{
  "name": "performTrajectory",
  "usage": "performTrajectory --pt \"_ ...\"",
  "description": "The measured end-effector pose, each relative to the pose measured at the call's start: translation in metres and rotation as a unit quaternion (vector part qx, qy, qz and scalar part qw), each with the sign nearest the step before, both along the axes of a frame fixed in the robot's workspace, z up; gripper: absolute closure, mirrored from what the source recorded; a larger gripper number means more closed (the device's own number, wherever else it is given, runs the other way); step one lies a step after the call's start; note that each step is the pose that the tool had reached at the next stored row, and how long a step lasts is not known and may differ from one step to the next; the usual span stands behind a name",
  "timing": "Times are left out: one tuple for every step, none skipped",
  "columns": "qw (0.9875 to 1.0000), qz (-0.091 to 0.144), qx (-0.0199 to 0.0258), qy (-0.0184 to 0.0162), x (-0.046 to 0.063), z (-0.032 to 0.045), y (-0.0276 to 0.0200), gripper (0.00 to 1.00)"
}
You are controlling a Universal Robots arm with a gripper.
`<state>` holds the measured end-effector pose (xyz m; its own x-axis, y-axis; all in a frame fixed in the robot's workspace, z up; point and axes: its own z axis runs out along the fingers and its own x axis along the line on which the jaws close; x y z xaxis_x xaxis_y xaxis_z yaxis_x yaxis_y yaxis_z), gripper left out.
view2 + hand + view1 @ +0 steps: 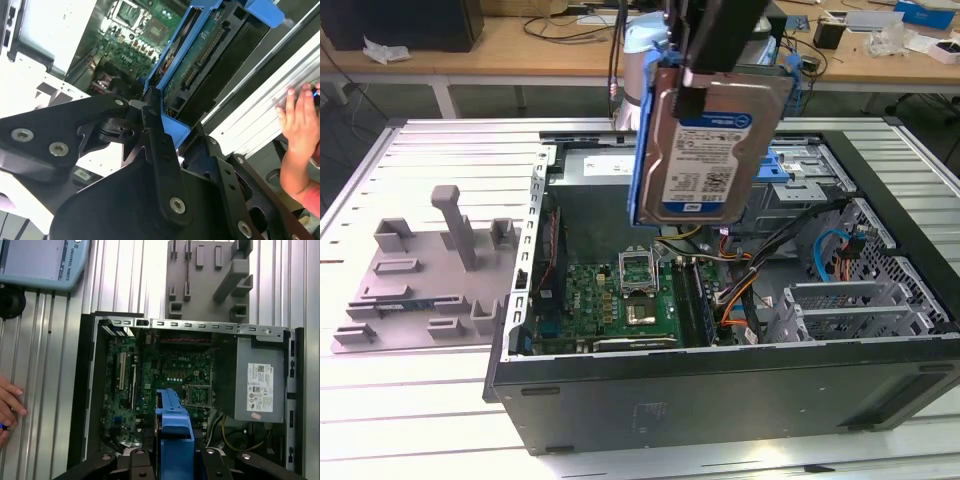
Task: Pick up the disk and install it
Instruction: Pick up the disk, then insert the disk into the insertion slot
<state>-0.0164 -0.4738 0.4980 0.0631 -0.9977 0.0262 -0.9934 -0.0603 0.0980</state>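
**Operator:** What does the pincer (pixel 152 117) hold, and why in that attitude?

**Technician:** It is clamped on the blue carrier frame at one short end of the disk (pixel 705 150). The disk hangs on edge above the open computer case (pixel 720 400). Judged purpose: gripping the frame end leaves the drive body free for insertion.

**Operator:** What does each view contribute?

**Technician:** The second wrist view presents the disk's circuit-board side. The exterior view presents its labelled face. The first wrist view looks past the frame edge onto the motherboard (pixel 165 370) and power supply (pixel 260 385). Beyond the case, the grey tray (pixel 205 280) lies on the bench (pixel 420 420). A hand (pixel 10 407) rests beside the case.
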Motion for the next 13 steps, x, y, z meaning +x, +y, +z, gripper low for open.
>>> performTrajectory --pt "1.0 0.0 0.0 0.0 0.003 0.0 -0.001 0.63" --pt "1.0 0.0 0.0 0.0 0.007 0.0 -0.0021 0.63" --pt "1.0 0.0 0.0 0.0 0.01 0.0 -0.0031 0.63" --pt "1.0 0.0 0.0 -0.0001 0.012 0.0 -0.004 0.63" --pt "1.0 0.0 0.0 0.0 0.013 -0.0001 -0.0044 0.63" --pt "1.0 0.0 0.0001 -0.0001 0.013 -0.0001 -0.0044 0.63" --pt "1.0 0.0 0.0001 0.0 0.013 -0.0001 -0.0044 0.63" --pt "1.0 0.0 0.0 0.0 0.013 -0.0001 -0.0044 0.63" --pt "1.0 0.0 0.0 0.0 0.014 0.0 -0.0045 0.63" --pt "1.0 0.0 0.0 0.0 0.014 0.0 -0.0044 0.63" --pt "1.0 0.0 0.0 0.0 0.014 -0.0001 -0.0045 0.63" --pt "1.0 0.0 0.0 0.0 0.014 -0.0001 -0.0045 0.63" --pt "1.0 0.0 0.0 0.0 0.014 -0.0001 -0.0045 0.63"
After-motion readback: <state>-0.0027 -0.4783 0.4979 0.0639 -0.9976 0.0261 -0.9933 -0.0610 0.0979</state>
